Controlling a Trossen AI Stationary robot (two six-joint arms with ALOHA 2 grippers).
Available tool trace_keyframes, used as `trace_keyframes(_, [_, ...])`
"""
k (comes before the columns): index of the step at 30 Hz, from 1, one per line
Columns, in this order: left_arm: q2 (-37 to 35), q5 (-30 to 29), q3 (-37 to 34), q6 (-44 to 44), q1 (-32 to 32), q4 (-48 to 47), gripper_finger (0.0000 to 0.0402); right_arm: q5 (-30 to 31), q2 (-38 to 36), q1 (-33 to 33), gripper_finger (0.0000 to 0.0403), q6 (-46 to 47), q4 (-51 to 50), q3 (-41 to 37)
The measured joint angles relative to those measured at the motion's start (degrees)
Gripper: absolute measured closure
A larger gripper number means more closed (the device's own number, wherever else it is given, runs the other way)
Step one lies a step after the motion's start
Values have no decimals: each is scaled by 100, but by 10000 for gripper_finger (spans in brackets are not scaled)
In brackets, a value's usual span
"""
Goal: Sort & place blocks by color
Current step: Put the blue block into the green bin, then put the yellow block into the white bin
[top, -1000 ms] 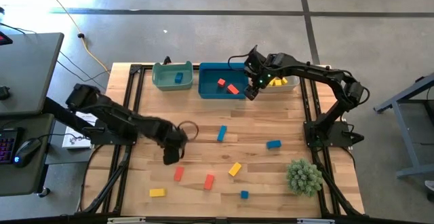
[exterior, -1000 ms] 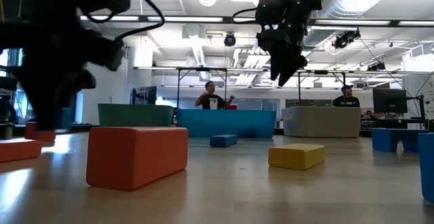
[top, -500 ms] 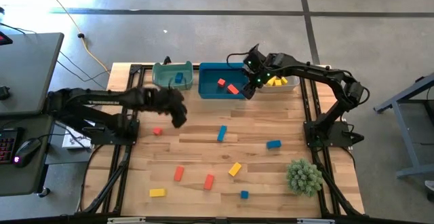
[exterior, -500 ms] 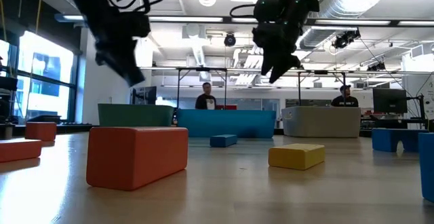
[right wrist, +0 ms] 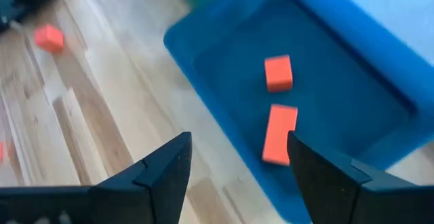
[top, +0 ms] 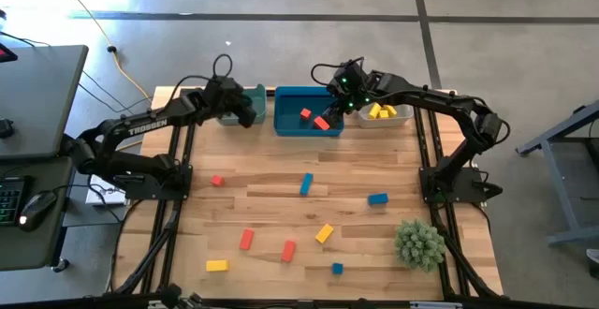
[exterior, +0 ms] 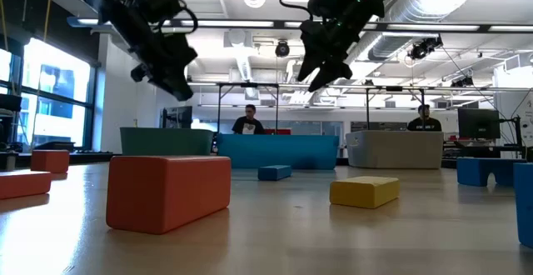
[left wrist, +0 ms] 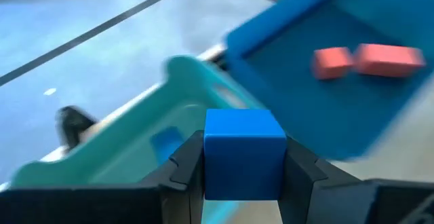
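Swung from mid-bench to the upper left of the overhead frame, over the teal bin (top: 236,103): left tool (left wrist: 244,166), clamped on a small blue cube (left wrist: 244,153). Likely light, rigid, smooth; flat opposite faces the best hold. Right tool (top: 339,94): partly open, empty, above the blue bin (top: 281,122).

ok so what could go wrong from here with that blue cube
1. The left gripper holds the blue cube near the teal bin, close to its edge beside the blue bin. Released early, the cube might land on that rim or among the red blocks.
2. The right gripper hangs open over the blue bin, near the left arm, so the two might crowd each other.
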Motion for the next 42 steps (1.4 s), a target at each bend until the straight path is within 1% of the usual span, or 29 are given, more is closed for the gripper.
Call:
trace_keyframes(4, [365, 15, 0, 316, 517, 57, 298, 40, 0, 0, 171, 14, 282, 0])
trace_keyframes(8, [772, 292, -2, 422, 883, 85, 298, 113, 0, 0, 171, 261, 404, 0])
trace_keyframes(13, [1158, 349, -2, 363, 1119, 112, 298, 255, 0, 0, 171, 488, 398, 0])
trace_keyframes(15, [1242, 365, -2, 326, 1161, 108, 285, 288, 0, 0, 171, 512, 398, 0])
trace_keyframes(21, [1265, 362, -2, 256, 1191, 121, 233, 309, 0, -2, 171, 498, 397, 0])
trace_keyframes(24, [1265, 408, -2, 176, 1189, 121, 215, 307, 0, -2, 171, 497, 396, 0])
trace_keyframes(27, [1265, 648, 28, 148, 1189, 47, 198, 305, 0, -1, 171, 497, 396, 0])
trace_keyframes(30, [1265, 673, 172, 66, 1189, -21, 184, 301, 0, -1, 171, 498, 394, 0])
trace_keyframes(33, [1260, 671, 397, 64, 1189, -220, 177, 193, 0, -2, 171, 508, 359, 0])
trace_keyframes(36, [1173, 700, 676, 67, 1171, -481, 175, -63, 0, -1, 171, 507, 343, 0])
trace_keyframes(42, [796, 1019, 1027, -110, 969, -962, 175, -619, 0, 165, 171, 256, 345, 0])
